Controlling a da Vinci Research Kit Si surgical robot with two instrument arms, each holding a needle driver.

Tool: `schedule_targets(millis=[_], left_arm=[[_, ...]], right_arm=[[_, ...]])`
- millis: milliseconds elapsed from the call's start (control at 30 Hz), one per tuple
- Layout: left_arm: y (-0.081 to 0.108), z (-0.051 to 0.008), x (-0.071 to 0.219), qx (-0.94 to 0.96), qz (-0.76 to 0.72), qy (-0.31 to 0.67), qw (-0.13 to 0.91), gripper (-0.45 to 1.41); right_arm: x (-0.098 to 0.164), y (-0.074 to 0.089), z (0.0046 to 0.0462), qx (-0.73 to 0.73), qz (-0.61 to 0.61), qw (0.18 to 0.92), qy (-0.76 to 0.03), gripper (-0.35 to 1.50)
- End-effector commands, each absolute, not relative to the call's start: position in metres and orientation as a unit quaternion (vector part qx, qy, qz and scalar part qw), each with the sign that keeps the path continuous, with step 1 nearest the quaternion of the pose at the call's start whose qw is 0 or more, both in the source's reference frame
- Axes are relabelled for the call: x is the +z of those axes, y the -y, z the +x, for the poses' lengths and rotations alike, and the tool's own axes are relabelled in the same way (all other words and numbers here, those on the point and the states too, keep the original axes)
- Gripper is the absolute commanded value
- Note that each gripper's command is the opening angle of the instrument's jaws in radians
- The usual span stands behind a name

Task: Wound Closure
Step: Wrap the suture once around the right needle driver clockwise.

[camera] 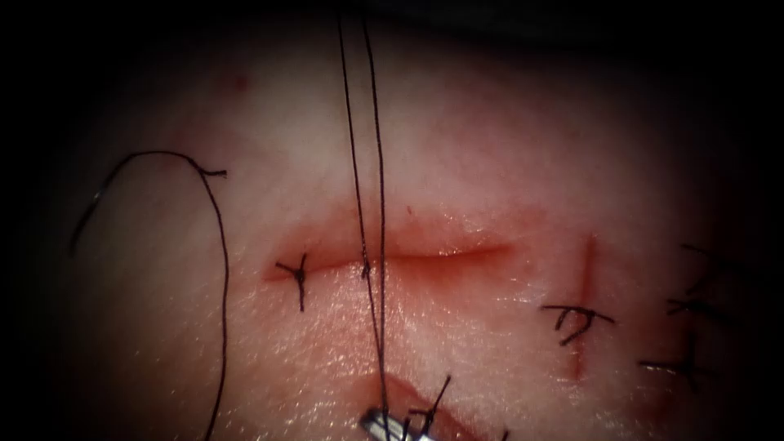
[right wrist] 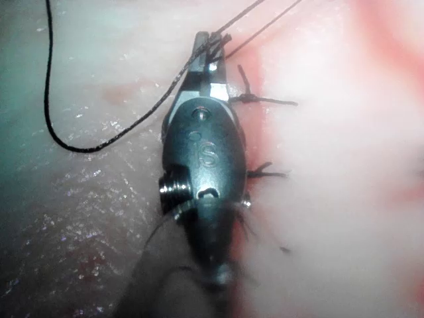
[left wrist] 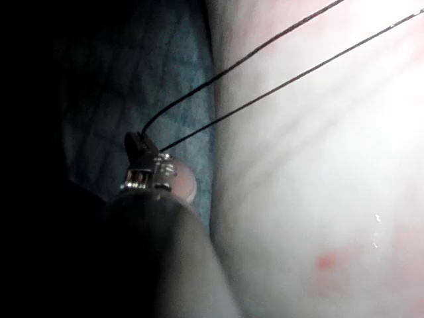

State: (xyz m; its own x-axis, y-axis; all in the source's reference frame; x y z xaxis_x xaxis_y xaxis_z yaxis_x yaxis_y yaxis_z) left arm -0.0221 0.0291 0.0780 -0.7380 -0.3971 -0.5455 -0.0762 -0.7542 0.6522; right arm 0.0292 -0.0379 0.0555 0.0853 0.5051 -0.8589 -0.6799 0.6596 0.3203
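My right tool [right wrist: 207, 50] has its jaws closed on the thread [camera: 371, 163], just by the tip, beside an old stitch on the tissue [camera: 490, 163]. In the endoscope view that tip [camera: 384, 425] sits at the near edge, below the cut [camera: 433, 260]. My left tool [left wrist: 136, 142] holds the far end: two strands run into its closed jaws, off the tissue's edge over the blue cloth [left wrist: 146, 79].

The two strands run nearly straight between my tools, crossing the cut at a small knot [camera: 365, 267], left of its middle. To the left a loose tail [camera: 222, 269] curls over the tissue. I cannot make out the needle.

I judge the thread light, limp and thin, apt to slip or fray, so grip it squarely, short of the knot. The tissue looks soft and wet, and would likely tear under a hard pull.
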Motion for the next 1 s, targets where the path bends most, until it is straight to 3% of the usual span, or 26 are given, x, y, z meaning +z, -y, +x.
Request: schedule_targets(millis=[33,433,467,500,567,800,1000], left_arm=[[-0.03,-0.0226,0.079,-0.867,0.352,0.342,0.09,-0.45],[-0.03,-0.0214,0.081,-0.851,0.397,0.338,0.057,-0.45],[-0.029,-0.0213,0.081,-0.844,0.419,0.331,0.051,-0.45],[-0.029,-0.0213,0.081,-0.838,0.437,0.323,0.044,-0.45],[-0.027,-0.0211,0.079,-0.802,0.53,0.273,0.021,-0.45],[-0.018,-0.0201,0.072,-0.675,0.73,0.111,0.003,-0.45],[-0.012,-0.0189,0.067,-0.614,0.789,0.015,-0.001,-0.45]], right_arm=[[0.056,0.039,0.03,0.406,-0.076,0.736,-0.537,-0.35],[0.058,0.041,0.03,0.406,-0.06,0.737,-0.537,-0.35],[0.058,0.041,0.03,0.404,-0.057,0.734,-0.543,-0.13],[0.057,0.04,0.0299,0.4,-0.051,0.73,-0.551,0.39],[0.056,0.04,0.0297,0.402,-0.057,0.715,-0.569,1.1],[0.053,0.039,0.0293,0.377,-0.04,0.676,-0.632,1.41],[0.05,0.04,0.0286,0.333,0.013,0.661,-0.672,1.46]])
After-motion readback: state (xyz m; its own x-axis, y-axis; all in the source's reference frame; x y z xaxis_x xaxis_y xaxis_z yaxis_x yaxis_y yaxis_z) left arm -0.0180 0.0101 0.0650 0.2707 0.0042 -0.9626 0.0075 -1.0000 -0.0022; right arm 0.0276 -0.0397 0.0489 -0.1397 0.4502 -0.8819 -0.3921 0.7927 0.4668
